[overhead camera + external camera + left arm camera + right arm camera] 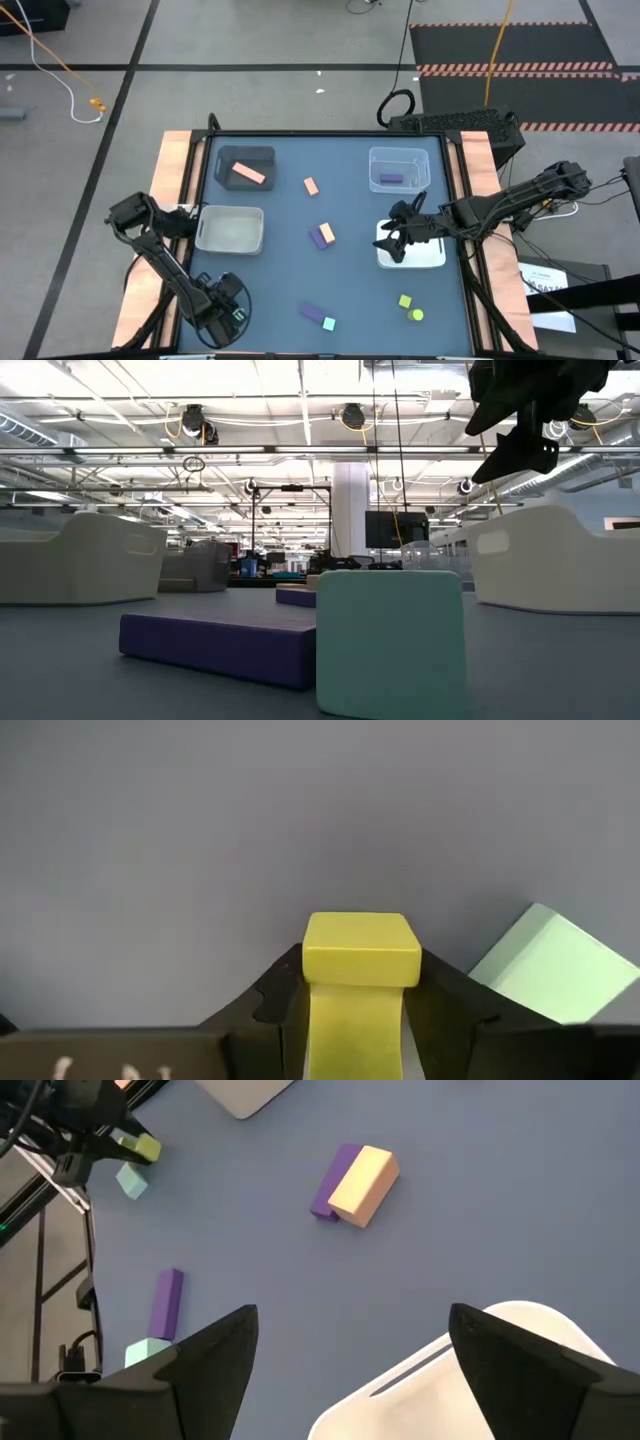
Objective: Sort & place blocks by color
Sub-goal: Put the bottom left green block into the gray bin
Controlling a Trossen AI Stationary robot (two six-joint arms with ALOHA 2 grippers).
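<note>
Left end effector (360, 1010) pinching yellow-green block (361, 952), light teal block (550, 965) just beside at 2 o'clock; right end effector (350, 1350) spread over white bin (480, 1370).

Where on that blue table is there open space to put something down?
The widest bare patch lies between the dark grey bin and clear bin, near the single orange block. It's crowded along the near edge, around the purple bar and yellow-green blocks.

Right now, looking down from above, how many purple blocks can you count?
3. A purple block lies in the clear bin; a second purple block touches an orange block mid-table; a purple bar lies beside the teal cube. Arms may hide others.
</note>
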